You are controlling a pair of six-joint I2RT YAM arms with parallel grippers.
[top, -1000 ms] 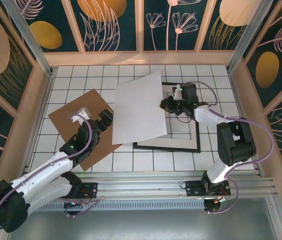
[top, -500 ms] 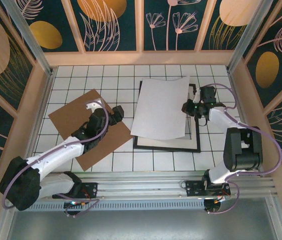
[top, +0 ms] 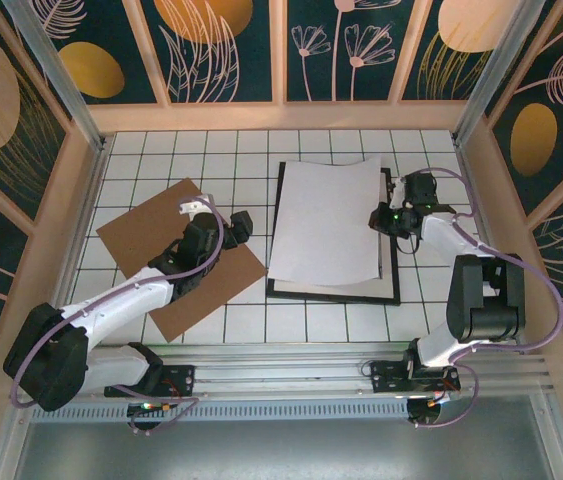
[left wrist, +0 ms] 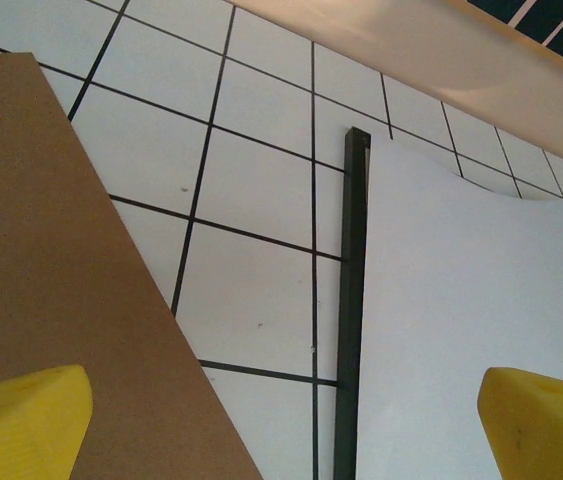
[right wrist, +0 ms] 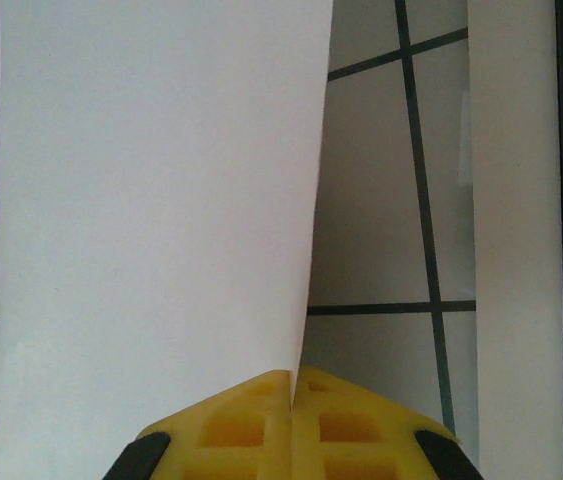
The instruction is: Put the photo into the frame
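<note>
The photo [top: 326, 220] lies blank side up across the frame [top: 333, 297], so we see a plain white sheet with the print turned away from us. It covers most of the opening. Its 9 o'clock edge runs close along the black rim, and a strip of the white mat border [top: 361, 288] shows past its 6 o'clock edge. The corner toward 1 o'clock curls a little.

At the sheet's 3 o'clock edge the right gripper [top: 381, 217] is clamped onto the paper. From the right wrist we see its yellow fingers [right wrist: 251, 425] meeting with the sheet caught between them. That edge rides up off the frame, and tiles show through the opening beneath it. We judge that the edge pinch lets the arm steer a limp sheet without covering the part that must settle into the rim.

At 9 o'clock from the frame, the left gripper [top: 238, 226] hangs with its jaws spread wide and nothing in them. It is above the far right edge of the brown backing board [top: 141, 235], which rests askew on the tiled table [top: 291, 325]. We read this arm as parked clear of the sheet, well placed for the board.

In our judgement the photo is over the frame but not yet seated. The raised edge has to come down square inside the rim before the pinch lets go.
</note>
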